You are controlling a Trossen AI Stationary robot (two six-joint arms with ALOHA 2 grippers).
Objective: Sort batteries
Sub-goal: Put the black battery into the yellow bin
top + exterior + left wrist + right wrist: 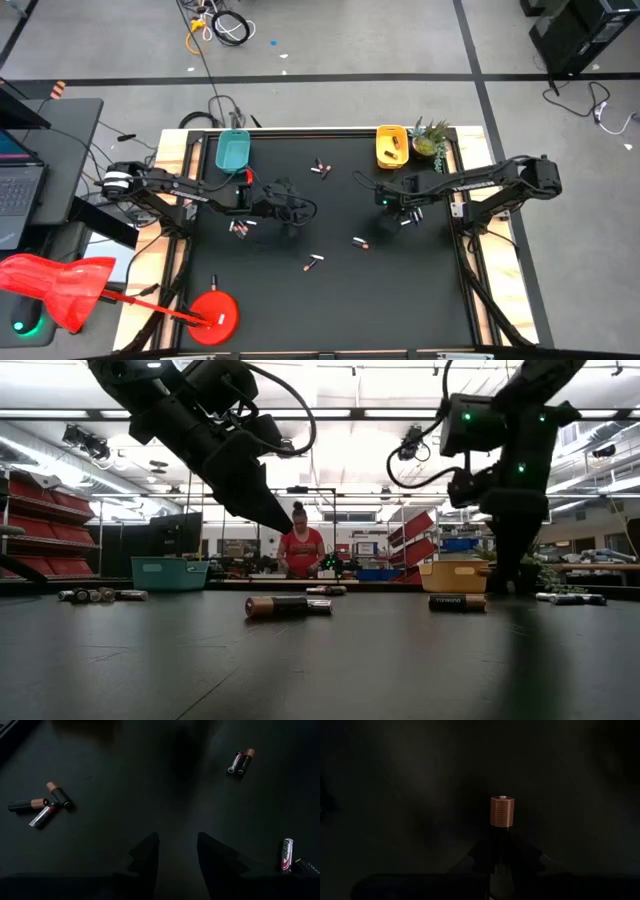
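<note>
Pinching a copper-ended battery upright, the right tool hangs above the table near the yellow tray. The left tool, fingers spread and empty, hovers mid-table. Other batteries lie scattered around it.

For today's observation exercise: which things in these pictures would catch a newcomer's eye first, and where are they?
The right gripper is shut on a copper-ended battery, over the black table near the yellow tray. Loose batteries lie scattered across the mat, while the left gripper, fingers apart and empty, is near the middle. A teal tray sits at the far edge, and a person stands beyond the table.
</note>
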